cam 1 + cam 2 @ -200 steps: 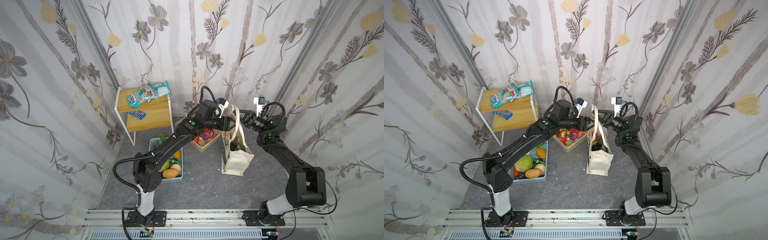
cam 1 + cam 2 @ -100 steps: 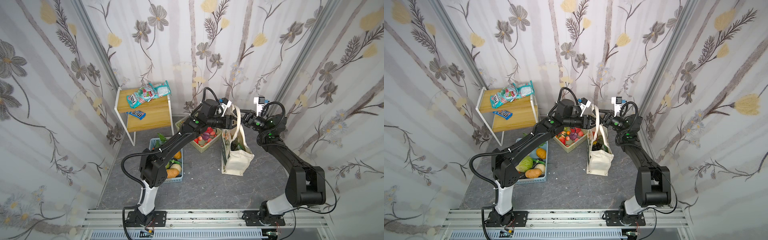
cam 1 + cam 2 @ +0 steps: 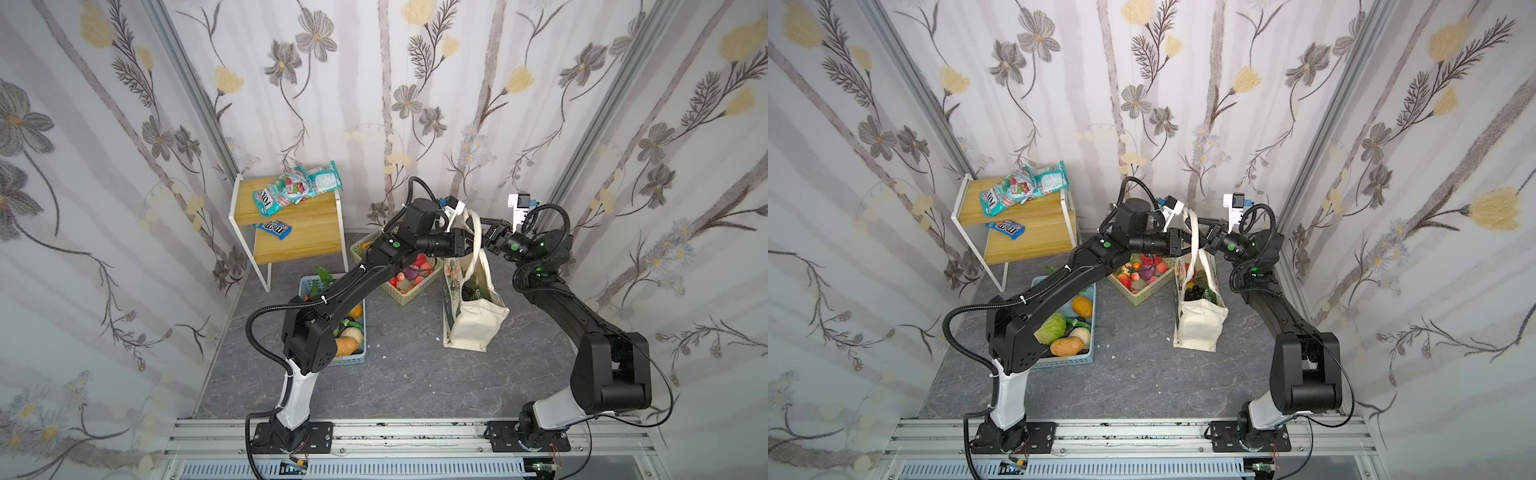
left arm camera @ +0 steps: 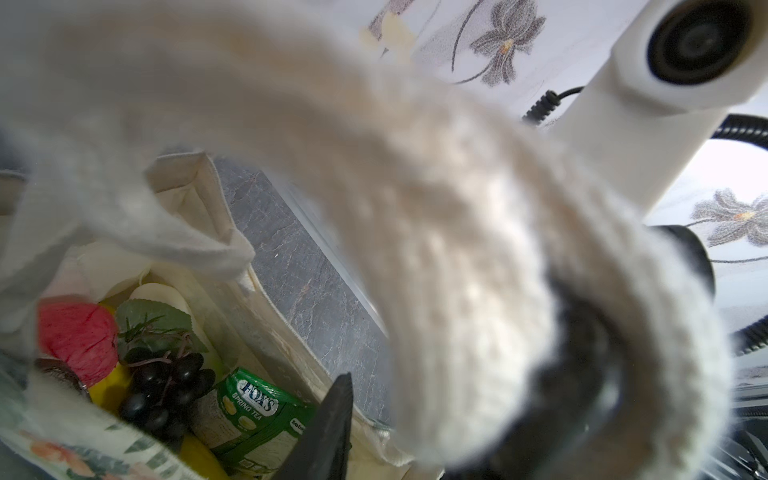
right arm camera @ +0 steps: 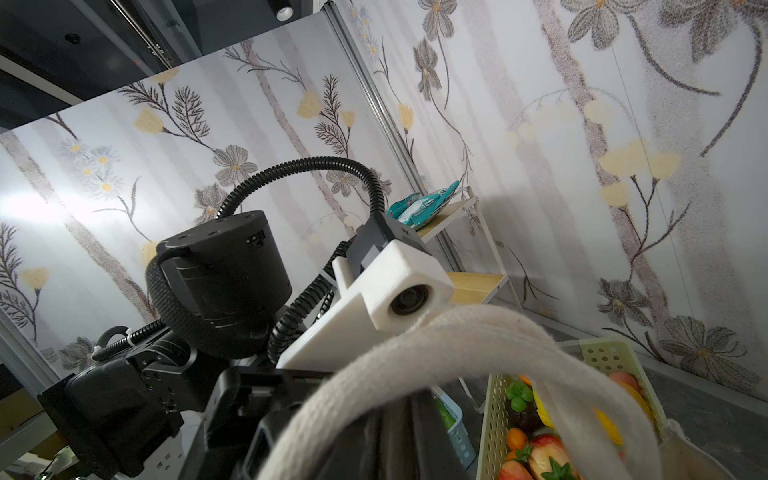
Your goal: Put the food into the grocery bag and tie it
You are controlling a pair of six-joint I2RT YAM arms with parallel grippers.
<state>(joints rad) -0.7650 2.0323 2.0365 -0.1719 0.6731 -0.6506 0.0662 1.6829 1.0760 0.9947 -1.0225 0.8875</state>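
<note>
Two arms met above the grey stone-look counter (image 3: pixel 415 374), and the step in hand, as we judged it, was the tying. The boxy cream canvas grocery bag (image 3: pixel 473 328) with its green floral print stood upright on that counter, mouth open, between the arms and just beside the beige lattice plastic basket (image 3: pixel 409 293).

In both top views the left fingers (image 3: pixel 467 245) and the right fingers (image 3: pixel 487 240) faced each other above the mouth, with a cream woven strap handle (image 3: pixel 478 226) raised between them. The right fingers seemed to us pressed together on that strap, which in the right wrist view rose from just under the lens and arched away. Of the left fingers we could not tell. The strap lay blurred across the left wrist lens and only one dark fingertip (image 4: pixel 328 428) showed beneath it.

Down in the bag lay the green-yellow FOX'S packet (image 4: pixel 253 411), the pink knobbly ball (image 4: pixel 77 336), the dark grape bunch (image 4: pixel 166 386) and a yellow mango shape (image 4: pixel 108 386).

To tie well, we reckoned, the left fingers needed a firm pinch on the strap before either arm pulled. The pull had to run level and opposite, or the tall, narrow bag would tip toward the basket. The straps had to stay high so the loop cleared the food.
</note>
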